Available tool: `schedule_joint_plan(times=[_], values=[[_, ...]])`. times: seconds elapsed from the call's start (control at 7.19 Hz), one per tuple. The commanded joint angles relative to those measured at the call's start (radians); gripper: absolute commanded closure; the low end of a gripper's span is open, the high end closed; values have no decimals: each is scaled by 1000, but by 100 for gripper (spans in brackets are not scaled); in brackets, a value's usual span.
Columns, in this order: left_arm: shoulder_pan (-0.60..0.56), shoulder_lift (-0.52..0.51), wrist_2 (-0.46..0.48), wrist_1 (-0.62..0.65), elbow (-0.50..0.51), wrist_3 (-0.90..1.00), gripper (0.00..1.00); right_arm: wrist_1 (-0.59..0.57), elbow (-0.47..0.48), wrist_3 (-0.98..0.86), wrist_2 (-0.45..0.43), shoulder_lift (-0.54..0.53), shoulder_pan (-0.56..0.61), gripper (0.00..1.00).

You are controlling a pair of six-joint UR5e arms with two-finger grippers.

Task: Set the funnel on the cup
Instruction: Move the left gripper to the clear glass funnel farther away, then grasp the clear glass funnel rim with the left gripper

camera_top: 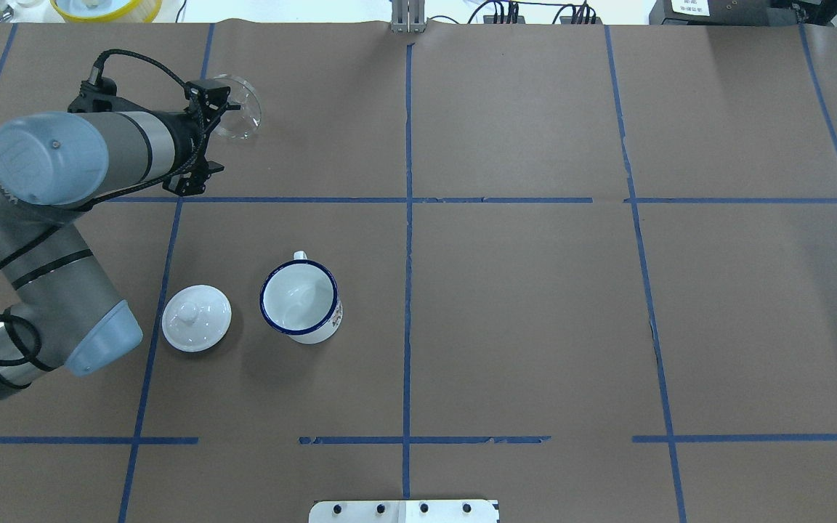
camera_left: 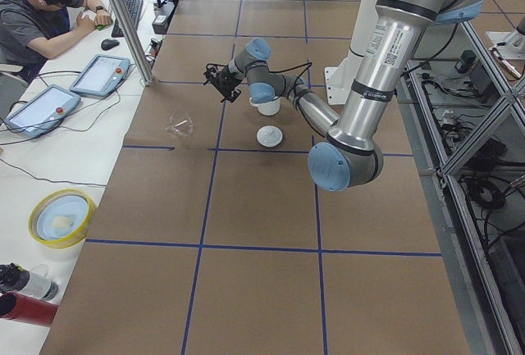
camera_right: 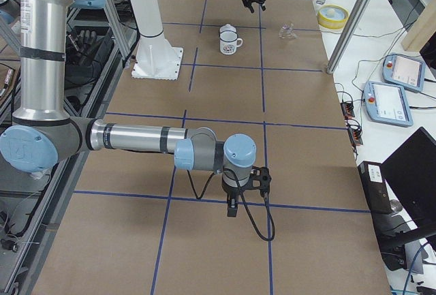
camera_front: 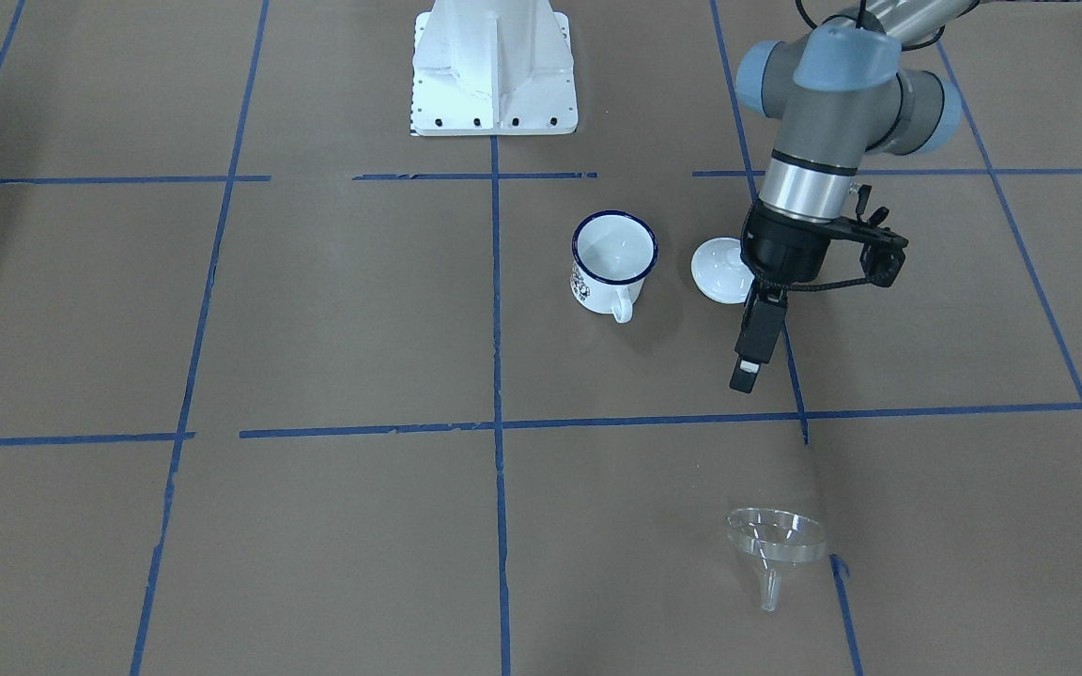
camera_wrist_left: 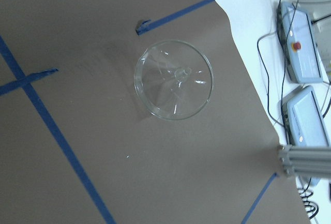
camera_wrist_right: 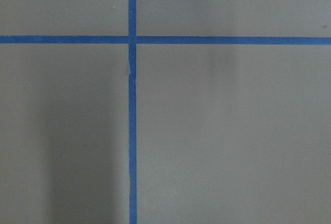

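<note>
The clear funnel lies mouth-up on the brown paper near the table's far edge. It fills the middle of the left wrist view. The white mug with a blue rim stands upright and empty, also in the overhead view. My left gripper hangs in the air between mug and funnel, well short of the funnel. Its fingers show edge-on, but they are open. My right gripper hovers low over bare paper far from both; it is open.
A white domed lid with a knob lies beside the mug, under my left arm. The white robot base plate is behind the mug. A metal pole and teach pendants stand beyond the table edge near the funnel.
</note>
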Motion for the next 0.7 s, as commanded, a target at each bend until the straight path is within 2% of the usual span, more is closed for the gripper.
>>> schedule_joint_plan(times=[0.0,0.28,0.56], values=[[-38,-69,18,-161,224,-67,0,0,0,0,0,0,0,0],[-96,-135,35,-248,382,-64,0,0,0,0,0,0,0,0],[-104,-196,35,-353,526,-55,0,0,0,0,0,0,0,0]])
